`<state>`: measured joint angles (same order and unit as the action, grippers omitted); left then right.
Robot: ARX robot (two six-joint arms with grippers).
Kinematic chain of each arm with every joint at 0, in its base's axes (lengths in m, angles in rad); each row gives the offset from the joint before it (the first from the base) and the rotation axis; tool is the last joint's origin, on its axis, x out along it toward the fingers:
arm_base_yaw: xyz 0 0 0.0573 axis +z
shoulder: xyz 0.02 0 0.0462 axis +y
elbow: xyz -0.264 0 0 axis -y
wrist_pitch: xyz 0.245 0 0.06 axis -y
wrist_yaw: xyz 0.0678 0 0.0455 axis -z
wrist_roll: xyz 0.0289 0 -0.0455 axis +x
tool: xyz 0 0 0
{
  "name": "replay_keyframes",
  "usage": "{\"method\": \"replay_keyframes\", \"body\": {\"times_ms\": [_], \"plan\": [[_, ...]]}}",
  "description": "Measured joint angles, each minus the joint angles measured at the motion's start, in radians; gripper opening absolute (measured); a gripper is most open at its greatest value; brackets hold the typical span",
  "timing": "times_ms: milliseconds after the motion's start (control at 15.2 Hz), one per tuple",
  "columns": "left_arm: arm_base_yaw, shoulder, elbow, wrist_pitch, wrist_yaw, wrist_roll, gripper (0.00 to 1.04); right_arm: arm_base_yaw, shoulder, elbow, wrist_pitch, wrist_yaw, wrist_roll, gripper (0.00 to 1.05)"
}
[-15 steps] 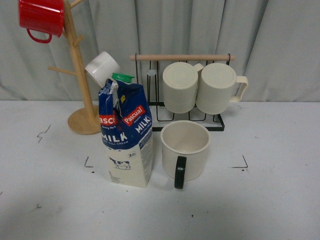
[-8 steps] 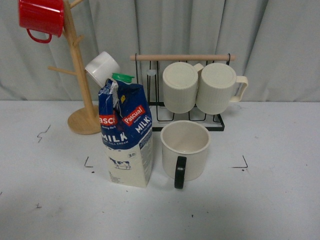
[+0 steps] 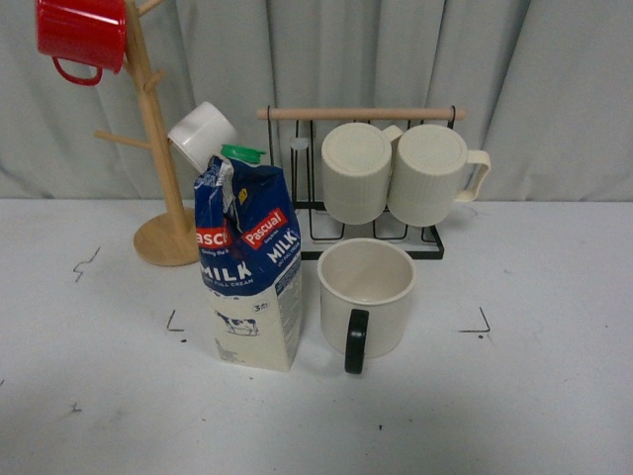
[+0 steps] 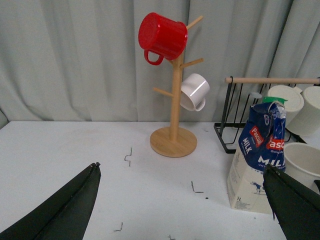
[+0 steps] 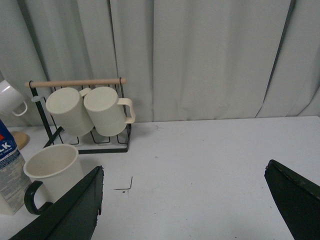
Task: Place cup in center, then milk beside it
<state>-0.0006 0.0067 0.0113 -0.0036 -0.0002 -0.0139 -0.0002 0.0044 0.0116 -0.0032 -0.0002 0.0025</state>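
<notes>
The cup [image 3: 366, 295], a wide cream mug with a black handle turned toward me, stands upright inside the center [image 3: 435, 297], the white patch framed by black corner marks. The milk [image 3: 249, 267] stands upright close to its left. Neither arm shows in the front view. My left gripper [image 4: 182, 170] is open and empty, hovering left of the milk [image 4: 256, 157]. My right gripper [image 5: 184, 175] is open and empty, right of the cup [image 5: 51, 170]; the milk's edge [image 5: 9, 170] shows there too.
A wooden mug tree [image 3: 153, 139] with a red mug [image 3: 83, 35] and a small white mug [image 3: 203, 134] stands at the back left. A black wire rack [image 3: 376, 213] with two ribbed cream mugs [image 3: 396, 173] stands behind the cup. Grey curtain at the back.
</notes>
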Motion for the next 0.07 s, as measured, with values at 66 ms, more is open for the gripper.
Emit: {"method": "replay_keyframes", "body": {"times_ms": [66], "plan": [[0.000,0.000,0.000,0.000,0.000,0.000,0.98,0.000,0.000,0.000,0.000,0.000,0.000,0.98]]}}
